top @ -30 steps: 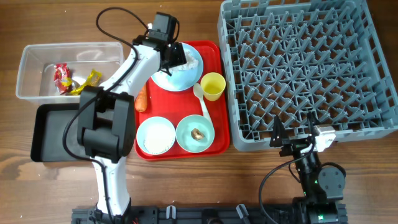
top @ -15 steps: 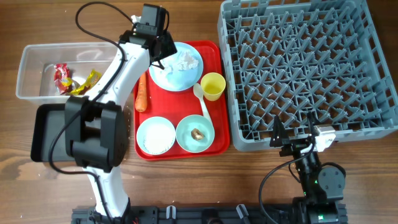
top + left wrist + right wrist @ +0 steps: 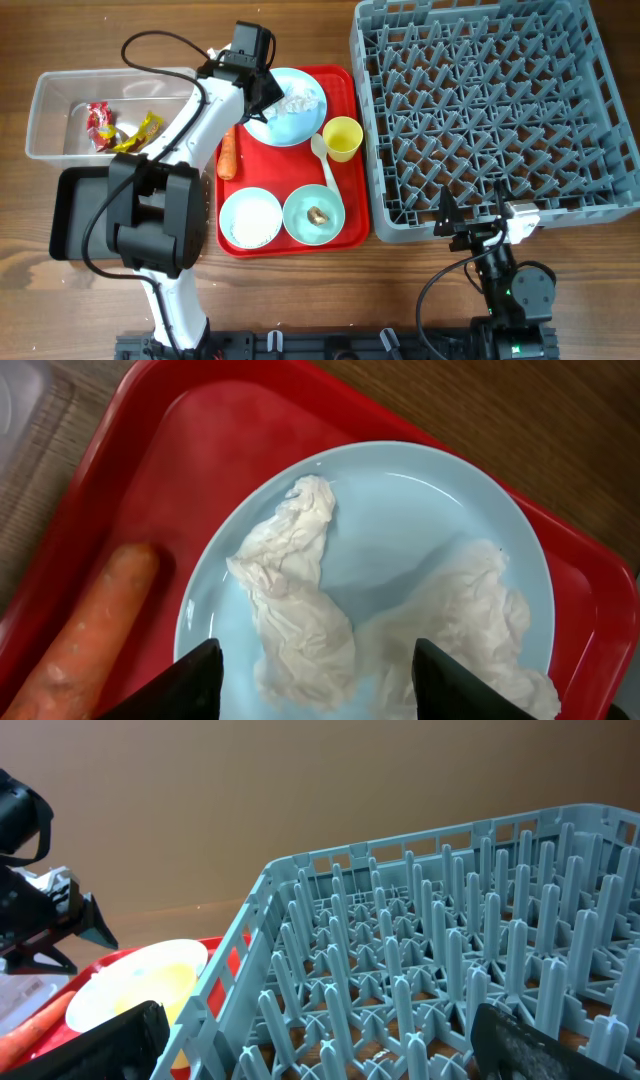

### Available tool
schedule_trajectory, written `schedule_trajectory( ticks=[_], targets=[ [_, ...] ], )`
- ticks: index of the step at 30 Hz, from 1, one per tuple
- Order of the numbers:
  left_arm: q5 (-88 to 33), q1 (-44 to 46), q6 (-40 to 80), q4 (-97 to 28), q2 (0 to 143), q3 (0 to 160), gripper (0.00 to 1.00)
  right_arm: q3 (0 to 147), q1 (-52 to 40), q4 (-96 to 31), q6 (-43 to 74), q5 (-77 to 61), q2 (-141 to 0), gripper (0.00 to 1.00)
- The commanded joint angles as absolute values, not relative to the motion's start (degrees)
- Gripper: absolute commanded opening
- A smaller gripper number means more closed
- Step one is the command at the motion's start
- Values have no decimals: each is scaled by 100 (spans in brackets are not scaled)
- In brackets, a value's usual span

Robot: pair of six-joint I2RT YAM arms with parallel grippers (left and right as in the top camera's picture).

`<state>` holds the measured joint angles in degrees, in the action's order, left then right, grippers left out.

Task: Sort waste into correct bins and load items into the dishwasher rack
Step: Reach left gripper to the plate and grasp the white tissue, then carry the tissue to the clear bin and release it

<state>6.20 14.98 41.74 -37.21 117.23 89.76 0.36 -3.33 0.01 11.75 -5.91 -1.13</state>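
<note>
Overhead: left gripper (image 3: pixel 268 93) has moved in over the plate (image 3: pixel 296 126), fingers part open above its tissue (image 3: pixel 290 610); right gripper (image 3: pixel 322 1048) wide open.

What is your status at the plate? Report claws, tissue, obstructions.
Left claw part open, over crumpled tissue on plate. Right claw open, empty, by rack. Tissue not yet gripped. Nothing between claw and tissue; carrot lies beside plate.

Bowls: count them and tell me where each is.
2. Both on the red tray's near edge: one bowl with rice, the other right of it with a brown lump.
</note>
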Motion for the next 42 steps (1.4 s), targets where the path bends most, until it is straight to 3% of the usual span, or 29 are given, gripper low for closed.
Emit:
schedule_trajectory(
  ticks=[1, 15, 23, 27, 29, 31, 33, 42],
  targets=[
    [718, 1527, 4294, -3527, 11832, 8733, 63, 30, -357, 30, 1216, -528, -102, 100],
    [718, 1527, 4292, -3072, 12228, 8527, 64, 30, -357, 32, 1216, -528, -102, 100],
    [718, 1505, 4241, -2928, 12116, 8556, 23, 30, -357, 32, 1214, -528, -102, 100],
    [720, 1498, 3669, -2917, 11601, 8663, 8, 30, -357, 30, 1216, -528, -102, 100],
    [718, 1498, 3225, -2941, 11286, 8691, 8, 30, -357, 32, 1214, -528, -102, 100],
    [725, 1481, 2488, -2954, 10855, 8694, 15, 30, -357, 32, 1214, -528, -102, 100],
    [725, 1352, 2276, -3079, 10414, 8691, 4, 30, -357, 32, 1216, -528, -102, 100],
    [969, -364, 2303, -3962, 9714, 8685, 6, 30, -357, 32, 1216, -528, -102, 100]
  ],
)
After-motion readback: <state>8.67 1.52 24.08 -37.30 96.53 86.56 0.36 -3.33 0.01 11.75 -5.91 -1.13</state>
